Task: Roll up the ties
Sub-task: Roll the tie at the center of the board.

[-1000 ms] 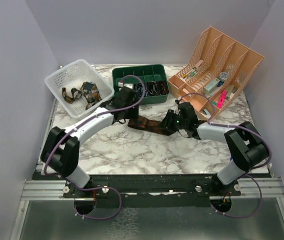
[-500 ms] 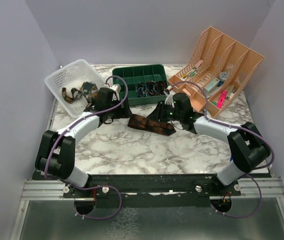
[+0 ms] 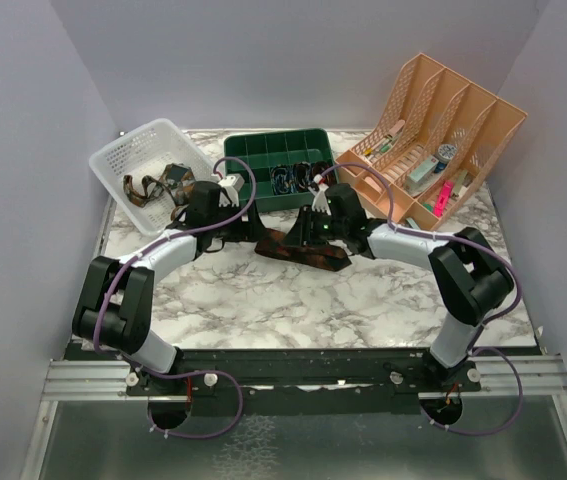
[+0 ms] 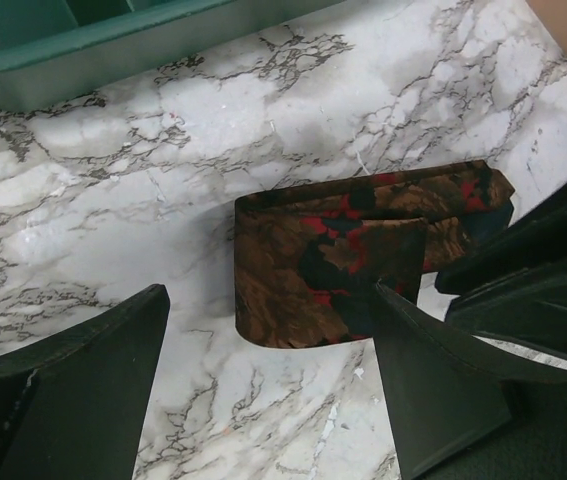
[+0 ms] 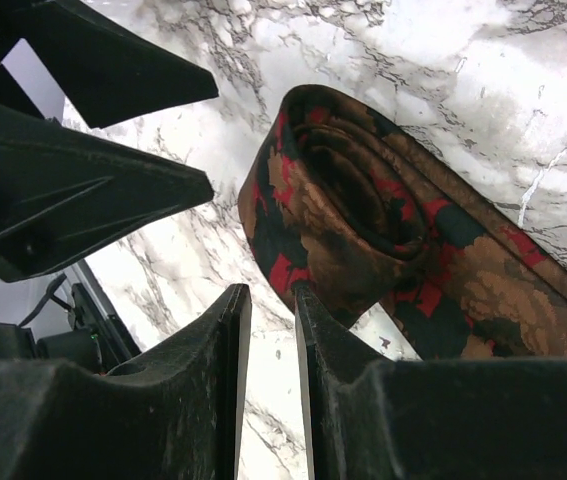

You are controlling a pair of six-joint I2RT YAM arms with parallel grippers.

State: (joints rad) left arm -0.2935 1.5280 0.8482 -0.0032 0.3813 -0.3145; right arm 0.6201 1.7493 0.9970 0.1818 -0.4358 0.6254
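A dark brown tie with red-orange pattern [image 3: 308, 248] lies on the marble table, its left end wound into a loose roll [image 5: 348, 205] and the rest flat. In the left wrist view the roll [image 4: 328, 265] sits just ahead of my left gripper [image 4: 271, 300], which is wide open and empty. My right gripper [image 5: 268, 295] is almost shut with only a thin empty gap; its right finger [image 5: 308, 310] touches the roll's outer side. In the top view the left gripper [image 3: 251, 228] and right gripper [image 3: 301, 232] face each other across the roll.
A white basket [image 3: 113, 160] at the back left holds more loose ties [image 3: 158, 185]. A green divided tray [image 3: 248, 160] behind the grippers holds rolled ties [image 3: 303, 175]. A peach file organiser [image 3: 463, 110] stands at the back right.
My right gripper has moved left along the tie to its rolled end. My left gripper is still at the tie's left end, just left of the roll.
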